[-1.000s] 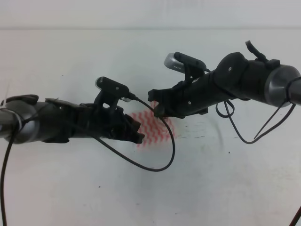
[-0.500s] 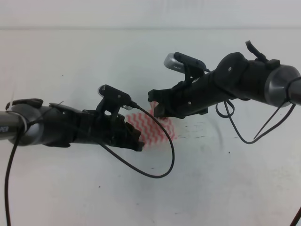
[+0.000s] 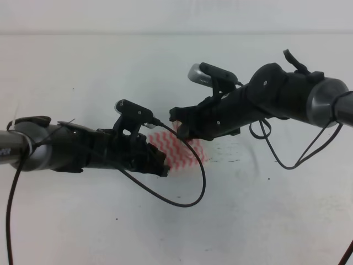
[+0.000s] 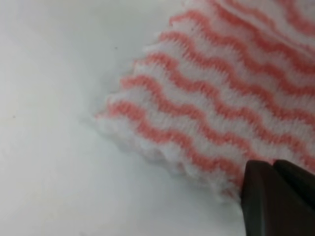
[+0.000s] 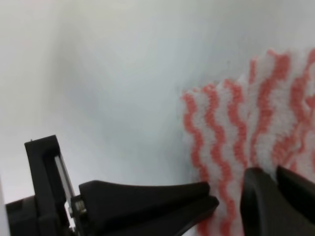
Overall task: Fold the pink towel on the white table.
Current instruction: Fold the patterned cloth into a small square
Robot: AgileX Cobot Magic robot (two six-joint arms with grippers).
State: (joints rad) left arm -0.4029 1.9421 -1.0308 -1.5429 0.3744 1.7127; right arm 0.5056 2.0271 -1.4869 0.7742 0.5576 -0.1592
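The white table [image 3: 83,221] fills the exterior high view, plain and pale with a few dark specks and a faint grey scuff to the right of the cloth. Near its middle lies the pink towel [image 3: 185,152], a small folded piece with pink-red and white wavy stripes, mostly covered by the two arms that meet over it. In the left wrist view the towel [image 4: 216,93] shows a soft, fuzzy weave, a rounded corner resting on the table and a second layer lying across the upper right.

The left gripper [image 3: 160,164] sits at the towel's left lower edge; two dark fingertips [image 4: 278,199], close together, are in its own camera, touching the cloth's edge, and I cannot tell whether they hold anything. The right gripper [image 5: 229,204] is over the towel's upper right part, its two dark fingertips close together, pinching the cloth.

Against the picture from half a second ago, the right arm and its wrist camera [image 3: 212,74] have shifted slightly to the left and down, while the left arm and the towel look unchanged. Against the one a second ago, the left arm has shifted slightly down and more of the towel's left part is uncovered.

No brand, label or writing can be read
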